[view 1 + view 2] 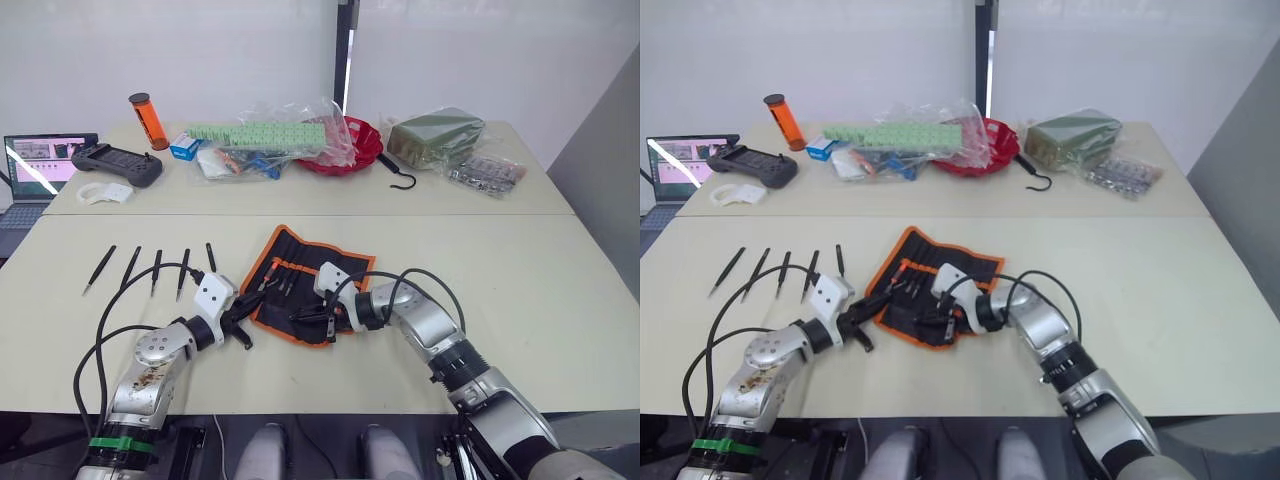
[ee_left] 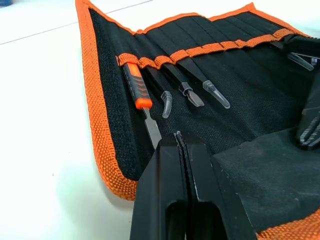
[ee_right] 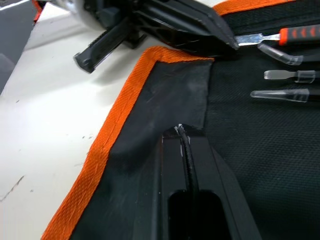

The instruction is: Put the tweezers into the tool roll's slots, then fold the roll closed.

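Your five tweezers (image 1: pixel 150 268) lie in a loose fan on the bare table, well off to the robot's left of the tool roll (image 1: pixel 305 285) and a little farther from the robot than the left gripper (image 1: pixel 240 325). Each one's long axis runs roughly away from the robot, leaning slightly, points toward the near edge. None is in the slots (image 2: pixel 200 50) yet, so the loading step, as I read it, has not begun.

The roll lies open and flat between the two arms. A few other tools already sit in the pockets at one end (an orange-handled driver (image 2: pixel 137 87) and three with clear tip caps), while at least one more sits in a pocket toward the other end.

Both grippers rest at the roll's near edge, not at the tweezers. The left gripper has its fingers pressed together with nothing visibly between them, tips over the orange trim at the near corner. The right gripper (image 1: pixel 318 318) also has its fingers together, tips down on the black flap; whether they pinch the fabric I cannot tell.

The left arm is plainly the nearer one to the tweezers: the closest of them lies just beyond and outboard of its wrist. You would likely swing that gripper left and away, open it, and close across the tweezer's narrow width.
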Robot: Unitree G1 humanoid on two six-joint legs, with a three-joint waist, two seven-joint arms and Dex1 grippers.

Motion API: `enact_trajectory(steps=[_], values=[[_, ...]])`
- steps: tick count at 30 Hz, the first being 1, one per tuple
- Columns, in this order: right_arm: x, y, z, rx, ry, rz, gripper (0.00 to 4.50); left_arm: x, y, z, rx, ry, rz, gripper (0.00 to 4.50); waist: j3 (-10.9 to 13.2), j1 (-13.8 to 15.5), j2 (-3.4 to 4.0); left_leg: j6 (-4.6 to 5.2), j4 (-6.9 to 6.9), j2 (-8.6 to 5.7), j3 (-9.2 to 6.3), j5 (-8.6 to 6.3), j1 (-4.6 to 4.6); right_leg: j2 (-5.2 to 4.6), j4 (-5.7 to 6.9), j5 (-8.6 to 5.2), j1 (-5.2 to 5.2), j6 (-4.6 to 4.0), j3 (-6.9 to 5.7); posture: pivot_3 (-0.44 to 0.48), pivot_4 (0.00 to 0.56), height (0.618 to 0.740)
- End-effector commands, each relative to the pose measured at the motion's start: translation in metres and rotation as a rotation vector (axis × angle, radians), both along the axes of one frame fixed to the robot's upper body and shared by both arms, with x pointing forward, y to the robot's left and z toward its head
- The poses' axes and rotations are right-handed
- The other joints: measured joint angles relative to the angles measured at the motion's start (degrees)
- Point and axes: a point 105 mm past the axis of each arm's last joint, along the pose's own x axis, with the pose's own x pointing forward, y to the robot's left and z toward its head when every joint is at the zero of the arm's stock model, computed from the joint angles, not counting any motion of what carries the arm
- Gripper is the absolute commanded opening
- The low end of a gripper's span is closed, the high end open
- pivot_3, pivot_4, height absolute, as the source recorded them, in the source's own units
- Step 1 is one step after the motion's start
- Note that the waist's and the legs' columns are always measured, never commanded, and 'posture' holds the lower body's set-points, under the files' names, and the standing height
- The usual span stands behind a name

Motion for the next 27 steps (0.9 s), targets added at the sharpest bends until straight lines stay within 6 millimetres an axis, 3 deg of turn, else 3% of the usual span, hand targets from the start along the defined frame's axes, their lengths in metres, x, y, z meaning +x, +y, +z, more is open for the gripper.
enact_trajectory(steps=[1,7,14,23,27], values=[[-0.015,-0.014,-0.016,-0.034,0.048,0.034,0.0,-0.001,0.017,-0.024,0.08,0.085,0.047,0.02,-0.01,0.02,0.02,0.0,0.0,-0.01,0.0,0.0,0.0,-0.01,-0.01,0.0,0.02,0.01,0.0,0.0,0.15,0.74],[-0.03,-0.037,-0.023,-0.066,0.098,0.013,0.0,0.009,0.014,-0.021,0.094,0.06,-0.005,0.02,-0.06,0.59,0.04,0.0,0.01,-0.02,0.0,0.0,0.06,-0.01,-0.05,-0.04,0.11,0.05,0.0,0.0,0.15,0.74],[-0.038,-0.023,0.01,0.04,0.115,0.017,0.0,0.026,0.006,-0.005,0.129,0.013,-0.158,0.02,-0.04,1.14,0.03,-0.03,0.03,-0.02,-0.01,0.03,0.01,0.01,-0.01,-0.17,0.05,0.23,-0.01,0.0,0.15,0.74],[-0.04,-0.031,0.054,0.11,0.107,0.023,0.0,0.048,0.0,0.023,0.138,-0.067,-0.27,0.02,0.1,1.13,-0.15,-0.04,0.06,-0.04,-0.05,0.03,-0.43,0.0,-0.01,-0.09,-0.33,0.11,-0.05,0.0,0.15,0.74],[-0.031,-0.035,0.083,0.178,0.026,-0.01,0.0,0.059,-0.001,0.048,0.144,-0.133,-0.308,0.02,0.19,1.15,-0.28,-0.04,0.07,-0.03,-0.07,0.04,-0.84,0.01,0.08,-0.04,-0.78,0.04,-0.05,0.0,0.15,0.74]])
